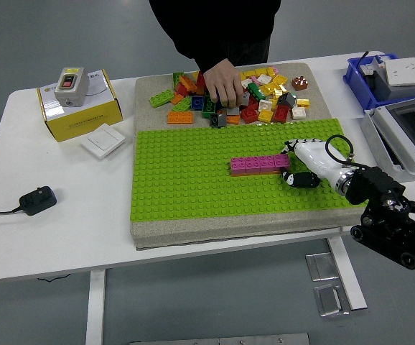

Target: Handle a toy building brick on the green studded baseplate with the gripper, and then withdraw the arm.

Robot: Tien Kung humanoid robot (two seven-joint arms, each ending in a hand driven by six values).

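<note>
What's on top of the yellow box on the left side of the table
A grey switch box with a red and a green button sits on the yellow box. The lid beneath it is only partly hidden.

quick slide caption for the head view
Robot's right hand at the end of a pink brick row on the green baseplate; a person's hand rummages the brick pile.

The white table [57, 237] carries a grey mat [229, 233] under the robot's fingers [294, 146], a yellow box [78, 115] far beyond them.

Yellow box [80, 110]; black adapter [36, 200]; blue bin [371, 79]
</note>
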